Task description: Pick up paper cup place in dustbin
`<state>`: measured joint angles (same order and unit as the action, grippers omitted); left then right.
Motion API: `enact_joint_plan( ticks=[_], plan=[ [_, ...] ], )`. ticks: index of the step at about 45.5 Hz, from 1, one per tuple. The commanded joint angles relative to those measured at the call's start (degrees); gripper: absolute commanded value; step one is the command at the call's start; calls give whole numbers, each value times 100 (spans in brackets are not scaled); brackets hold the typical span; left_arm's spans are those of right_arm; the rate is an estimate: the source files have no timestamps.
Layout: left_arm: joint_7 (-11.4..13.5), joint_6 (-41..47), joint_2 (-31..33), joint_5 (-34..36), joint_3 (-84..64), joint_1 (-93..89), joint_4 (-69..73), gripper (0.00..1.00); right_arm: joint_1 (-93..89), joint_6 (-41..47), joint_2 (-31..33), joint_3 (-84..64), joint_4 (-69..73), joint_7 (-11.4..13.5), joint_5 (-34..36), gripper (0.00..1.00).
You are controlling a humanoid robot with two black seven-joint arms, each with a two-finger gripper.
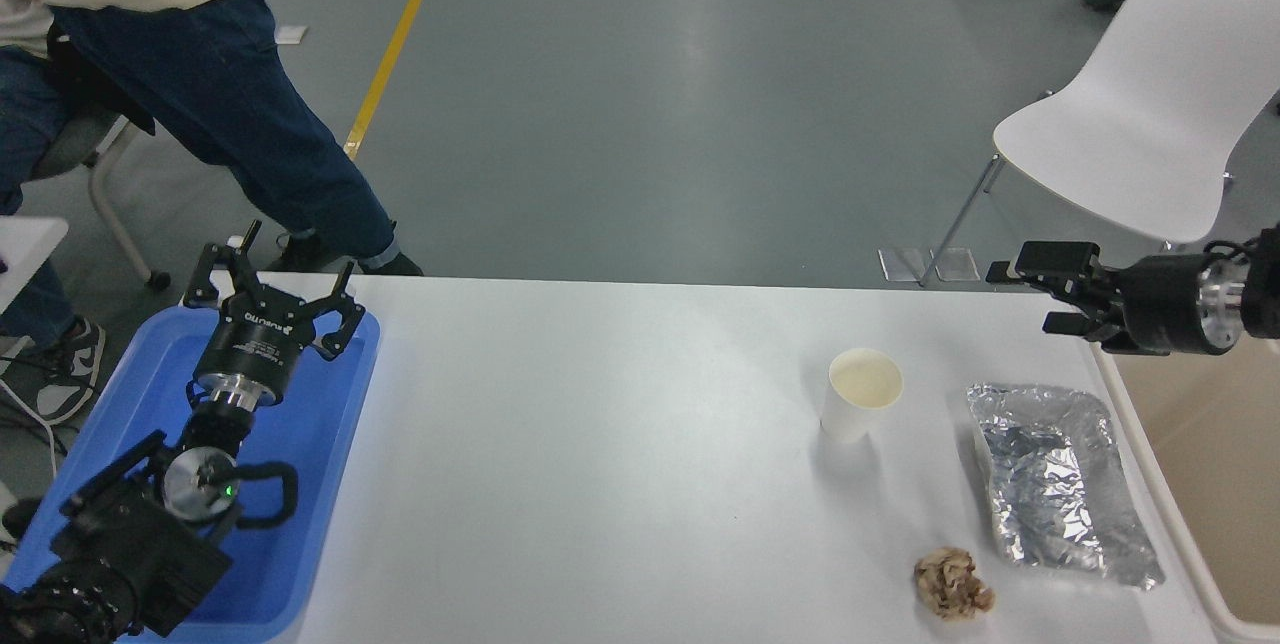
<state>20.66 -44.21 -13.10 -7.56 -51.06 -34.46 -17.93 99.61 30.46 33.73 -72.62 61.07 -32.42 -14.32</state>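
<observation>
Right claw (1025,289): comes in from the right edge, tilted steeply downward above the table's far right corner, pointing left. Fingers spread apart, one above the other, with nothing between them.

Paper cup (860,394): white, upright, mouth open, cream inside. Stands on the table (620,444) to the left of the claw and nearer the camera, well apart from it. Untouched.

Foil sheet (1055,484): crumpled silver, lying flat, below the claw on the near side and just right of the cup.

Paper ball (952,583): brown, crumpled, near the table's front edge, just left of the foil's lower left corner and farther from the claw than the cup.

Dustbin (1200,484): beige, thick pale rim, standing against the table's right side, under and behind the claw's arm; only part of it is in view.

Chair (1150,94): white, on the floor beyond the table, above the claw.

Left claw (270,284): far across the table to the left, parked over a blue tray (300,484), fingers splayed and empty.

Person (210,94): blue trousers, standing at the far left beyond the tray.
</observation>
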Motion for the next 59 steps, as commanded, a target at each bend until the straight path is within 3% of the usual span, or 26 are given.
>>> enact_joint_plan(
  ticks=[1, 10, 13, 33, 59],
  plan=[
    [8, 0, 0, 0, 0, 0, 0, 100, 1262, 1454, -630, -569, 415, 894, -580, 100],
    [8, 0, -9, -9, 0, 9, 0, 100, 2211, 1454, -991, -367, 845, 2142, -598, 100],
    [8, 0, -9, 0, 0, 9, 0, 100, 2615, 1454, -1044, -297, 1021, 2301, -581, 100],
    [8, 0, -9, -9, 0, 0, 0, 100, 3583, 1454, -2151, 239, 1487, 2302, -370, 100],
    [-1, 0, 0, 0, 0, -8, 0, 100, 3258, 1454, -2222, 459, 1408, 2302, -370, 100]
  ],
)
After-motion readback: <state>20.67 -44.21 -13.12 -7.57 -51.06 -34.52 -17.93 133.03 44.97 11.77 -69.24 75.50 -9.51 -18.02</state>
